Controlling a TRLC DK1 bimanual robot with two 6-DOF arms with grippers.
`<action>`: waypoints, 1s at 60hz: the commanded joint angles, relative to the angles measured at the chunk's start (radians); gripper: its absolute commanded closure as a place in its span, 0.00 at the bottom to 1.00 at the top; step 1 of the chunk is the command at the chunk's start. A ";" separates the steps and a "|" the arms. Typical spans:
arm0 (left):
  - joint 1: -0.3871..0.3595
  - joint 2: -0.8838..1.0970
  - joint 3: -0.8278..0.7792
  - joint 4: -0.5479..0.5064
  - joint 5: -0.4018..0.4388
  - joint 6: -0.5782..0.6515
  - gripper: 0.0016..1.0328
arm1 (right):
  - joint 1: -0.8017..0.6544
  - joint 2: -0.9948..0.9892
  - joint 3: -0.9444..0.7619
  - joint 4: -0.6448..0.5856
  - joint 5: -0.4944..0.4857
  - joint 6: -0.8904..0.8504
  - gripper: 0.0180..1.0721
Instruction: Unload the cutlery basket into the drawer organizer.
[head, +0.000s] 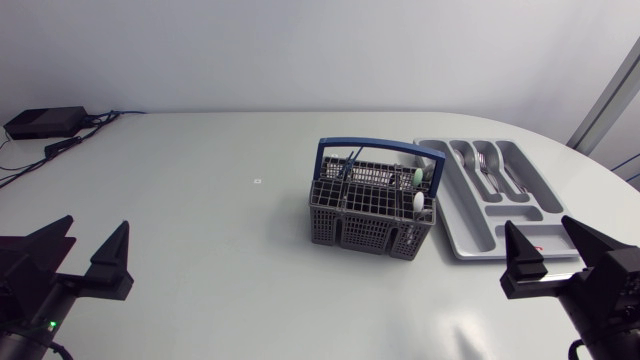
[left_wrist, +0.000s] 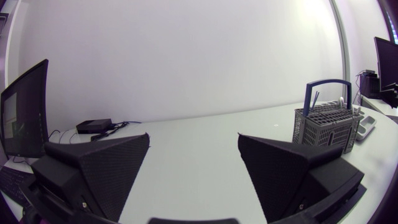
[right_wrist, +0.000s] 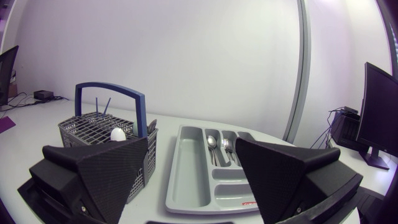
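- Roughly mid-tabletop (head: 200, 190) stands the grey cutlery basket (head: 360, 228); its blue handle (head: 380, 143) arches along its long axis, and utensils (head: 418, 190) stand upright inside.
- Just right of the basket lies the drawer organizer (head: 468, 228), with spoons and forks (head: 487, 165) lengthwise.
- The organizer's red label (head: 535, 247) is unreadable.
- Broad tabletop stretches left of the basket.
- The left gripper (head: 97, 222) and right gripper (head: 538, 223) have fingers spread and hold nothing.

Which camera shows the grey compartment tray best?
The head view: it looks down into nearly the whole drawer organizer, all compartments visible. The right wrist view shows it close but slanted, partly hidden by the right pincer. The left wrist view catches only a sliver beyond the cutlery basket.
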 joint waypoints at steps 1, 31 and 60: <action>-0.006 -0.010 -0.018 0.002 -0.006 -0.006 0.04 | 0.009 -0.004 -0.018 -0.003 -0.004 0.024 0.04; -0.006 -0.010 0.004 0.035 -0.006 0.019 0.04 | 0.015 -0.004 0.004 0.005 -0.001 0.026 0.04; -0.055 0.326 0.219 0.042 -0.005 0.008 0.05 | 0.062 0.368 0.255 0.020 0.011 0.116 0.05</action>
